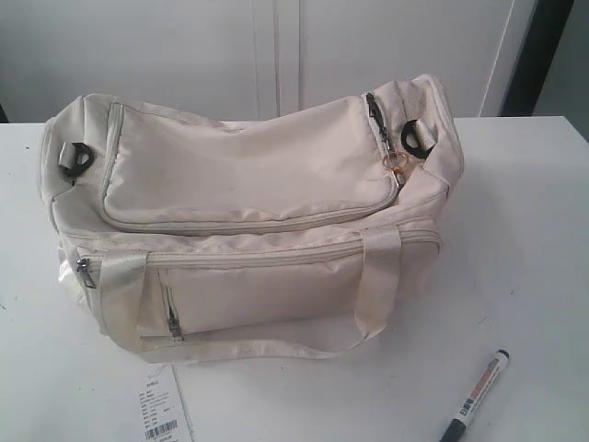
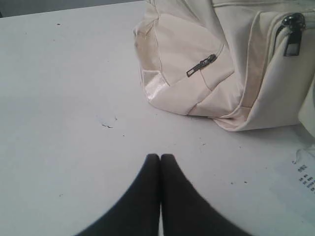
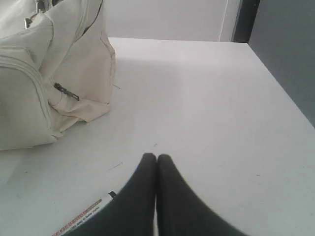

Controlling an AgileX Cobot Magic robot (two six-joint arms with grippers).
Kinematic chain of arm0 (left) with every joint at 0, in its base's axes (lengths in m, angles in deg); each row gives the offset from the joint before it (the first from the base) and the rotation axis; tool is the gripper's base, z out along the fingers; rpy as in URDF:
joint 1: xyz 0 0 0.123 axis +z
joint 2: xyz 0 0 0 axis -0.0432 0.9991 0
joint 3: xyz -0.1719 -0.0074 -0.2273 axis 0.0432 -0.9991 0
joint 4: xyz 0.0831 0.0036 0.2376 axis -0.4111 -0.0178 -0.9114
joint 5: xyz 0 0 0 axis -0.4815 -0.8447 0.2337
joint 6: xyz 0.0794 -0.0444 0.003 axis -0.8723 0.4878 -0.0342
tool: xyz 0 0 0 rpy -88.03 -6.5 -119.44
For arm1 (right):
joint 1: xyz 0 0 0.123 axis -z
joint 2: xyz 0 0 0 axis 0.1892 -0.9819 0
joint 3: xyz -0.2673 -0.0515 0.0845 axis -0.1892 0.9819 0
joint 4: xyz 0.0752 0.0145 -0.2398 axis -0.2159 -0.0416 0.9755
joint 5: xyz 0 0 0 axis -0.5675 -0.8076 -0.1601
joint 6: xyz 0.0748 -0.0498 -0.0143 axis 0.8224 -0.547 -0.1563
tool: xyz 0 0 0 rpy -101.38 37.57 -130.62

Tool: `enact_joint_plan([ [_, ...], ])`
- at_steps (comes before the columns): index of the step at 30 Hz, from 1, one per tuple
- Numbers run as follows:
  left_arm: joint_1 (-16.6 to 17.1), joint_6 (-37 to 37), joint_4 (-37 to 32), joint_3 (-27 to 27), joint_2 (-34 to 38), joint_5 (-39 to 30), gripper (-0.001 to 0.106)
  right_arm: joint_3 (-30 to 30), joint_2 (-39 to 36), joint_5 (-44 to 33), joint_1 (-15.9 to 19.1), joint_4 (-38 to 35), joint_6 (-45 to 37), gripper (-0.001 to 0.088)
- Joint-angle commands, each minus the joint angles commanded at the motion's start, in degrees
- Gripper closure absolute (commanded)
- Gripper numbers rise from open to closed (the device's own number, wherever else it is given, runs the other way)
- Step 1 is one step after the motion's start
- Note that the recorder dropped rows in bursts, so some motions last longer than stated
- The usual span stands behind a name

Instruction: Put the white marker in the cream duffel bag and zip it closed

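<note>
A: What fills the centre of the exterior view?
B: A soft, rumpled cream duffel bag [image 1: 248, 221] on a smooth white table [image 1: 534, 230], with its gold ring pull [image 1: 398, 164] at upper right.
A: And the white marker [image 1: 475, 396]?
B: Lower right: slim, lying flat on the table, apart from the bag.
A: The claws?
B: Left gripper [image 2: 160, 156] and right gripper [image 3: 156, 156] each have black tapered fingers pressed together, holding nothing.

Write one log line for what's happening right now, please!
cream duffel bag: on table | white marker: on table, outside bag | left gripper: shut, empty | right gripper: shut, empty, near marker
</note>
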Motion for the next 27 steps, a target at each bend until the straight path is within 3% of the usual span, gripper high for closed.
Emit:
enact_joint_plan([
  [3,0.0,0.0,0.0,0.0,0.0,0.84,0.105,0.0,0.0,6.54,0.0,1.19,0.36,0.0868],
  [8,0.0,0.0,0.0,0.0,0.0,0.83,0.105,0.0,0.0,20.08,0.0,-2.88,0.62,0.0868],
  [12,0.0,0.0,0.0,0.0,0.0,0.95,0.105,0.0,0.0,31.96,0.0,-5.7,19.44,0.0868],
  [14,0.0,0.0,0.43,0.0,0.0,1.55,0.105,0.0,0.0,34.97,0.0,-5.12,23.1,0.0868],
  [20,0.0,0.0,0.42,0.0,0.0,3.46,0.105,-5.7,-0.32,35.45,-0.1,-3.87,19.07,0.0868],
  [27,0.0,0.0,0.42,0.0,0.0,3.46,0.105,-13.77,-10.38,35.31,-0.1,-3.62,14.58,0.0868],
])
